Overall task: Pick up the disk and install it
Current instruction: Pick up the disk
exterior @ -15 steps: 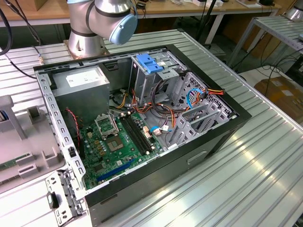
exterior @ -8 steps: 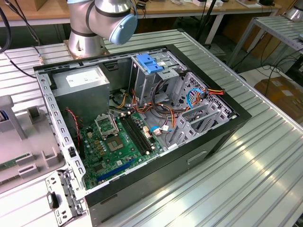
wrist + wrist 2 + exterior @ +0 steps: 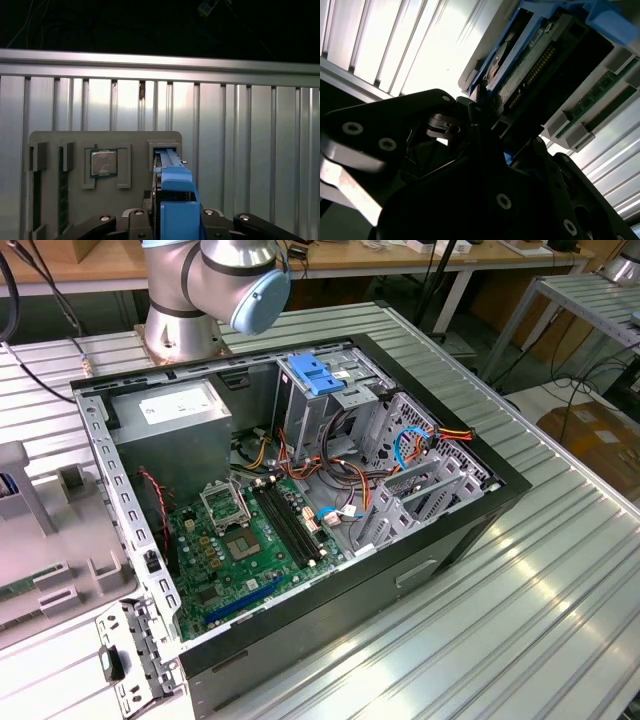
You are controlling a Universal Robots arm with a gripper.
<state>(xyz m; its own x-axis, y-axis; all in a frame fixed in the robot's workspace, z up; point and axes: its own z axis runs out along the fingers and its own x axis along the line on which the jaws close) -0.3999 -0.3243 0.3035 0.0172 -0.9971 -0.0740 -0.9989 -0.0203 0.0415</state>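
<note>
Disk (image 3: 172, 200): a flat metal slab with smooth blue plastic rails, standing on its narrow edge in a slot of the grey plastic tray (image 3: 135, 137). In the second wrist view the disk (image 3: 530, 65) shows one broad face (a green circuit board with a dark row of connector pins along one end), framed by the blue rail. The tray (image 3: 580, 131) beneath it is pale, blocky and matt.

The gripper (image 3: 177, 227) straddles the disk, its black, bolted links close on both sides of the blue rail. In the second wrist view the gripper (image 3: 479, 112) reaches up to the disk's end. It is clamped on the disk, not merely set around it.

Beside the disk's slot a square processor chip (image 3: 103, 163) with a dull metal lid lies in its own recess, and green memory sticks (image 3: 594, 96) stand in narrow grooves. The tray rests on a ribbed aluminium table (image 3: 250, 150).

In the exterior view the tray (image 3: 60, 570) sits at the exterior view's left of the open black computer case (image 3: 400, 585). Inside the case are a green motherboard (image 3: 230, 550), a grey power-supply box (image 3: 175, 430) and a blue-latched drive cage (image 3: 315, 375). The arm (image 3: 215, 280) stands beyond the case.
</note>
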